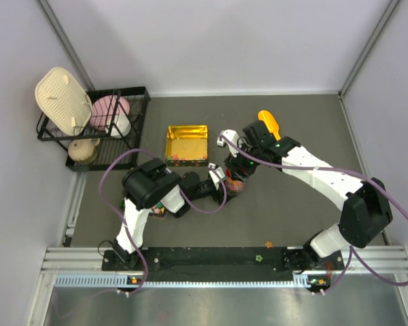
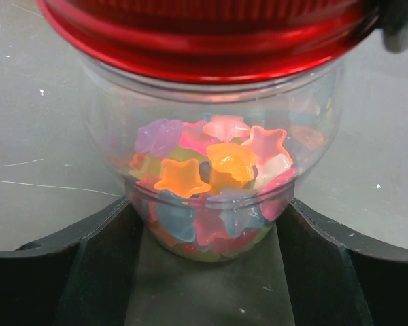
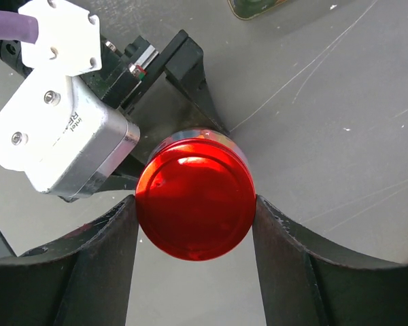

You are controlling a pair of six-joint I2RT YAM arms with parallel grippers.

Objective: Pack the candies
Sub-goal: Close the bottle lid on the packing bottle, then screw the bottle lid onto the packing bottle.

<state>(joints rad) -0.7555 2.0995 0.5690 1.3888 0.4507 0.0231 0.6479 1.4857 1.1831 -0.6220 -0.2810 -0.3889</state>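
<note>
The left gripper (image 2: 207, 255) clasps the clear jar (image 2: 211, 102) of star-shaped candies (image 2: 214, 166), steadying it while the right gripper (image 3: 195, 212) clamps the red lid (image 3: 194, 183), presumably for twisting.

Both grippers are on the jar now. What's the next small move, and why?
Probably rotate the right gripper to turn the red lid: it grips the lid from both sides, while the left gripper braces the clear jar of star candies. Which direction, I cannot tell.
</note>
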